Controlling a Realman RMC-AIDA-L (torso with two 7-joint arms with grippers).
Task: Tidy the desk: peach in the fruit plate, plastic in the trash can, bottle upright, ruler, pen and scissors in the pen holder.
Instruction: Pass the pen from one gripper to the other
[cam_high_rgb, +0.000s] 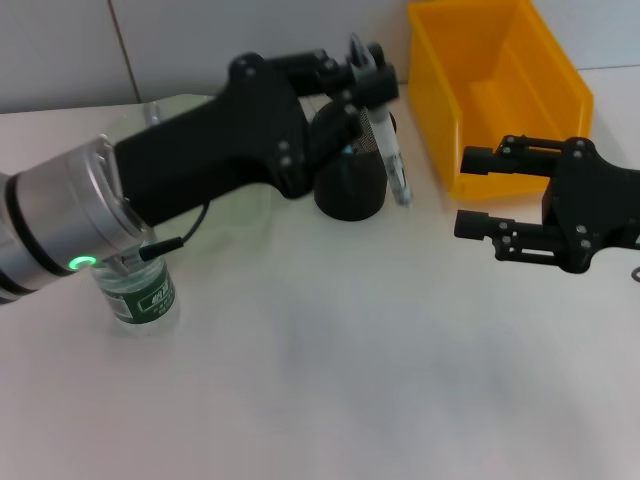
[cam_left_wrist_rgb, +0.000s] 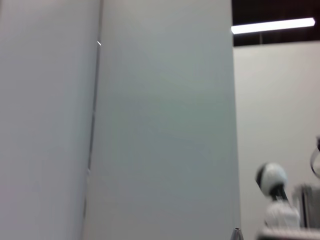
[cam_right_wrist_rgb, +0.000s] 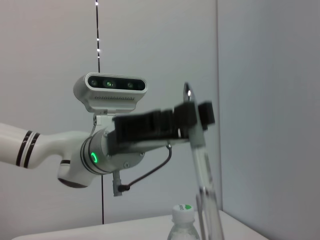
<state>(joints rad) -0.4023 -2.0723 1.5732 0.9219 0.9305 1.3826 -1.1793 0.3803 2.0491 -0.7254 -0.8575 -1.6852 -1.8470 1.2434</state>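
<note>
Our left gripper (cam_high_rgb: 378, 75) pinches one clear pen (cam_high_rgb: 392, 150), hanging tilted just above one black pen holder (cam_high_rgb: 350, 185), which our arm partly hides. Our right gripper (cam_high_rgb: 478, 192) hovers open beside one yellow bin (cam_high_rgb: 500, 90). One upright bottle (cam_high_rgb: 145, 295) shows half-covered.

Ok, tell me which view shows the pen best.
The head view: the pen hangs from the left hand over the black pen holder, tip beside its rim. The right wrist view shows the pen side-on, without the holder. The left wrist view shows only the pen's tip.
</note>
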